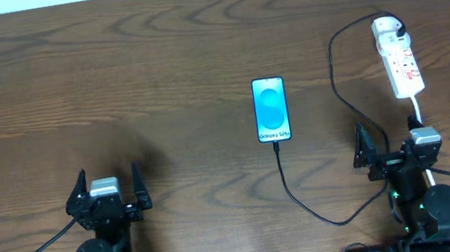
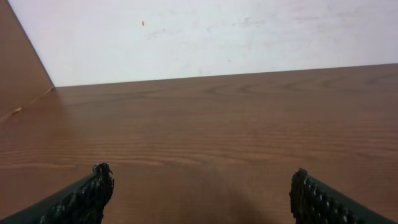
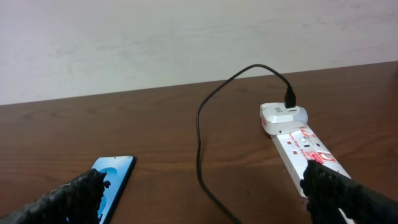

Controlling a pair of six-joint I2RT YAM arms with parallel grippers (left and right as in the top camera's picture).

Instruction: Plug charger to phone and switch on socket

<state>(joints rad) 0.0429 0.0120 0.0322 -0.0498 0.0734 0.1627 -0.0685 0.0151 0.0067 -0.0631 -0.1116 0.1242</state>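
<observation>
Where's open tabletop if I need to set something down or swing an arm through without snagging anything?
Bare wood fills the table left of the phone, ahead of the left gripper, plus the far strip beyond the phone. Crowded on the right: the charger cable runs between phone and socket and loops past the right gripper.

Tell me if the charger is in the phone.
In, it appears: overhead, the charger tip meets the middle of the phone at its near edge, with no gap showing.
</observation>
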